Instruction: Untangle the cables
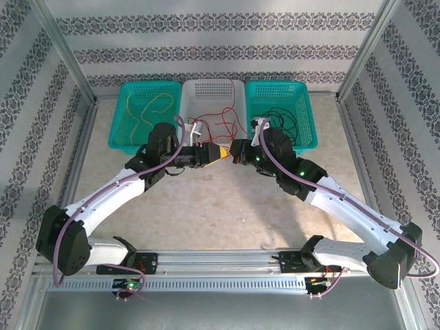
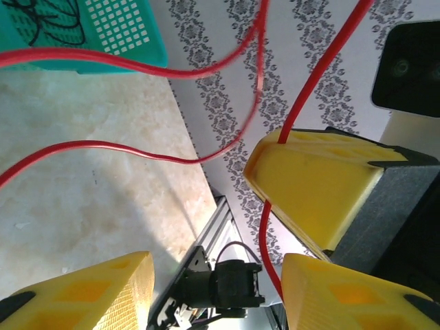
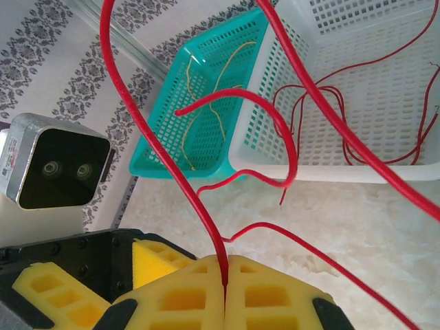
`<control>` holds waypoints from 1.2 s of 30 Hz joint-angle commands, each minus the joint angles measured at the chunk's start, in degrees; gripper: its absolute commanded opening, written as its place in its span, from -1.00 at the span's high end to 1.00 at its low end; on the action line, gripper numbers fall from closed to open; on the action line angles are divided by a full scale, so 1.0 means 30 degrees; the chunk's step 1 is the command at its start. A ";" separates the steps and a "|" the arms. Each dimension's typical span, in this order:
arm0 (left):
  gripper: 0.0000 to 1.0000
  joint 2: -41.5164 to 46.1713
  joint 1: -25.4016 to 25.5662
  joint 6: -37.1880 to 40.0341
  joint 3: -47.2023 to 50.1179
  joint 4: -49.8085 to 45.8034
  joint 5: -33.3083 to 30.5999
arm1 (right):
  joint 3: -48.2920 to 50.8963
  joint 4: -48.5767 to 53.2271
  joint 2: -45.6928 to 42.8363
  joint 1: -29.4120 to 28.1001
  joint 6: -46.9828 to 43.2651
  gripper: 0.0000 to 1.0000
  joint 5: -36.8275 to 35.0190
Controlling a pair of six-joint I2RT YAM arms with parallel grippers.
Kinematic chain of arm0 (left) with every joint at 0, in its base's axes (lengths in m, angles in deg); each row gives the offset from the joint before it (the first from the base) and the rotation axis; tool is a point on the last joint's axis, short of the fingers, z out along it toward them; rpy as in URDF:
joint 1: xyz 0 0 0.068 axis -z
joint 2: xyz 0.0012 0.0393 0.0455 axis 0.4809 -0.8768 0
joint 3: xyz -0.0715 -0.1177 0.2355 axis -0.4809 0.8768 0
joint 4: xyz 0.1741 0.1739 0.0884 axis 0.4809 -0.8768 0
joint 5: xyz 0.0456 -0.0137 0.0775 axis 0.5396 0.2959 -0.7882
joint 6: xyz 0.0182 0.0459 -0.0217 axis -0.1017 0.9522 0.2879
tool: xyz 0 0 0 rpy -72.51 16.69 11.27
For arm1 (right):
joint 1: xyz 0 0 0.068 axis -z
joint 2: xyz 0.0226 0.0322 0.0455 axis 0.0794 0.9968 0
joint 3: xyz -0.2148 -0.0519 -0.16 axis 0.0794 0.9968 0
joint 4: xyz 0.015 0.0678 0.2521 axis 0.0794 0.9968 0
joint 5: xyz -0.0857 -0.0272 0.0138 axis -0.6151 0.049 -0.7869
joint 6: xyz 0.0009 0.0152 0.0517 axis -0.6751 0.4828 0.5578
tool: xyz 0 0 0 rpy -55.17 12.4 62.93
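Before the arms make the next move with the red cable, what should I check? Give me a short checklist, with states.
1. Right gripper: fingers shut on the red cable: ok.
2. Left gripper: fingers open, cable at their gap: ok.
3. Red cable free of loops: not ok, strands cross.
4. Loose red strands inside the white basket: ok.
5. Yellow cables and black cables apart from the red: ok.

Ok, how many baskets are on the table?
3, in a row at the far edge: the left teal basket, the white basket in the middle, the right teal basket. None seems hidden.
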 commanded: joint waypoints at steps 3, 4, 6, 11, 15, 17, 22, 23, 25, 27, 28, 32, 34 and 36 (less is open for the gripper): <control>0.04 -0.0283 0.0211 -0.2444 0.0536 0.4399 0.0862 | -0.0306 -0.0950 0.0192 0.0213 0.0386 0.95 0.0492; 0.07 -0.0391 0.0174 -0.2726 0.0631 0.4777 0.0922 | -0.0312 -0.1063 0.0229 0.0258 0.0423 0.95 0.0522; 0.12 -0.0554 0.0218 -0.3566 0.0996 0.6014 0.0983 | -0.0320 -0.1173 0.0349 0.0249 0.0547 0.95 0.0567; 0.20 -0.0818 0.0205 -0.4931 0.1548 0.8005 0.1115 | -0.0163 -0.1719 0.0441 0.0283 0.0997 0.95 0.0582; 0.25 -0.0902 0.0237 -0.5213 0.1662 0.8515 0.1051 | -0.0185 -0.2123 0.0642 0.0322 0.1288 0.96 0.0748; 0.28 -0.1057 0.0254 -0.5413 0.1640 0.8777 0.1105 | -0.0138 -0.2302 0.0732 0.0307 0.1460 0.96 0.0873; 0.38 -0.1344 0.0276 -0.5773 0.1775 0.9317 0.1092 | 0.0311 -0.2995 0.0647 0.0303 0.2054 0.97 0.0789; 0.39 -0.1408 0.0277 -0.5907 0.1837 0.9512 0.1086 | 0.0410 -0.3148 0.0669 0.0323 0.2181 0.97 0.0801; 0.44 -0.1469 0.0256 -0.5975 0.1901 0.9669 0.1057 | 0.0429 -0.3242 0.0788 0.0310 0.2287 0.98 0.0954; 0.57 -0.1465 0.0269 -0.5924 0.1929 0.9665 0.0982 | 0.0484 -0.3343 0.0852 0.0323 0.2360 0.99 0.1042; 0.63 -0.1441 0.0259 -0.5883 0.1929 0.9646 0.0931 | 0.0532 -0.3464 0.0837 0.0310 0.2429 0.98 0.1054; 0.82 -0.1442 0.0258 -0.5714 0.2057 0.9390 0.0655 | 0.1058 -0.4129 0.0481 0.0381 0.2965 0.99 0.0963; 0.91 -0.1426 0.0276 -0.5677 0.2221 0.9408 0.0312 | 0.1508 -0.4758 0.0178 0.0512 0.3431 0.99 0.0912; 1.00 -0.1255 0.0236 -0.5620 0.2435 0.9181 -0.0352 | 0.2225 -0.5739 -0.0283 0.0752 0.4143 0.99 0.0659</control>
